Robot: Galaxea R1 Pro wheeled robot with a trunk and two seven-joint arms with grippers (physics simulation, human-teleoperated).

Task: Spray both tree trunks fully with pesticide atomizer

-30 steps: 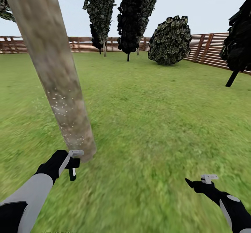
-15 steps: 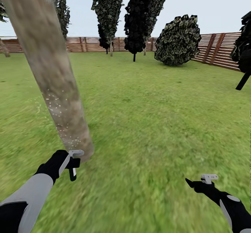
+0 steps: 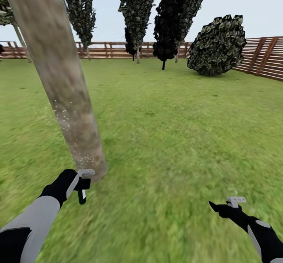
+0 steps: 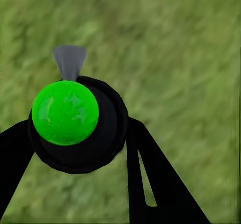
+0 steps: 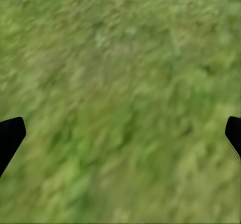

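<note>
A thick, leaning grey-brown tree trunk [image 3: 59, 74] rises at the left of the head view, with tiny white specks on its lower part. My left gripper [image 3: 81, 184] hangs just in front of the trunk's base and is shut on the pesticide atomizer [image 3: 83, 178], whose grey trigger head points at the trunk. In the left wrist view the atomizer [image 4: 65, 112] shows as a black round body with a green spot and a grey nozzle, clamped between black fingers [image 4: 150, 184]. My right gripper [image 3: 230, 205] is open and empty over the grass [image 5: 120, 83] at the lower right.
Green lawn [image 3: 177, 129] stretches ahead to a brown slat fence [image 3: 259, 56]. Several dark-leaved trees [image 3: 175, 15] and a rounded bush [image 3: 218, 46] stand along the far side. A thin leaning trunk [image 3: 21, 41] shows at the far left by the fence.
The whole head view has swung to the left, so the far trees, bush and fence sit further right in the picture. Both arms and the atomizer hold the same pose.
</note>
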